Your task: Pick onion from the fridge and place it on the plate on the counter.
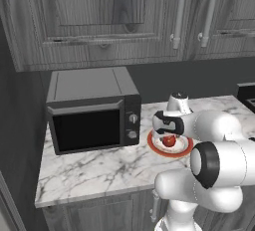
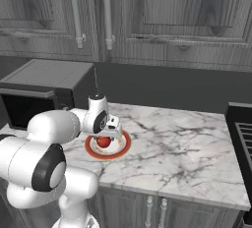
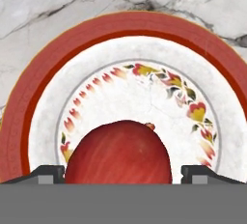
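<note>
The onion (image 1: 169,141) sits on the plate (image 1: 155,147) on the marble bench (image 1: 99,168) in the left base view, to the right of the black microwave (image 1: 93,109), with the arm's hand directly over it; the carry looks done, and only lifting clear seems left. In the right base view the onion (image 2: 103,142) lies near the plate's (image 2: 123,148) middle, just under the pincer (image 2: 104,134), though whether it rests on the plate or hangs just above I cannot tell. In the hand view the onion (image 3: 118,153) fills the space between the two dark fingertips (image 3: 48,174), which stand apart at its sides with gaps showing, so the pincer (image 3: 120,175) looks open around it, over the plate's (image 3: 29,102) flowered white centre.
</note>
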Robot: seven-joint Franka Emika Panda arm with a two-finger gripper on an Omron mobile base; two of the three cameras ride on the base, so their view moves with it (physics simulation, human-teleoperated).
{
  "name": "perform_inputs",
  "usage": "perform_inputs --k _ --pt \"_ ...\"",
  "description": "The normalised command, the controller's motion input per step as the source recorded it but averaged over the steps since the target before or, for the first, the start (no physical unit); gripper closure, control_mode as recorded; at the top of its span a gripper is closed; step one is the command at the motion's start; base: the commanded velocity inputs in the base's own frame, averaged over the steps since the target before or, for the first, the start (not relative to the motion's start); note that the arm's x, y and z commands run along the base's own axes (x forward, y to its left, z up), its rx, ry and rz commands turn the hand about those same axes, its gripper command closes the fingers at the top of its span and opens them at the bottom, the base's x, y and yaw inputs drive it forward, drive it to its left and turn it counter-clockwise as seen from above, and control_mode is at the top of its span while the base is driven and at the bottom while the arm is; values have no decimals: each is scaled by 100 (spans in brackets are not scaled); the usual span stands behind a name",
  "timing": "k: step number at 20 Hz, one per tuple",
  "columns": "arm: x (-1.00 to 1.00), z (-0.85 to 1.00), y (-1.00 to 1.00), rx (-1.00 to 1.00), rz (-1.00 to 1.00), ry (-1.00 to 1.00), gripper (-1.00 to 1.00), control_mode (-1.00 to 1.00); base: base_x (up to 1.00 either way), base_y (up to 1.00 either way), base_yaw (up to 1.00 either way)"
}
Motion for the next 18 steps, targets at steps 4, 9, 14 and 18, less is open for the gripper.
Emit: perform_inputs --k 4,9,14,18 --pt "0 6 0 0 0 0 -100 -100 0 0 0" --pt "-5 38 0 0 0 0 -100 -100 0 0 0" --pt "-34 50 0 0 0 0 -100 -100 0 0 0" --pt "-60 37 0 0 0 0 -100 -100 0 0 0"
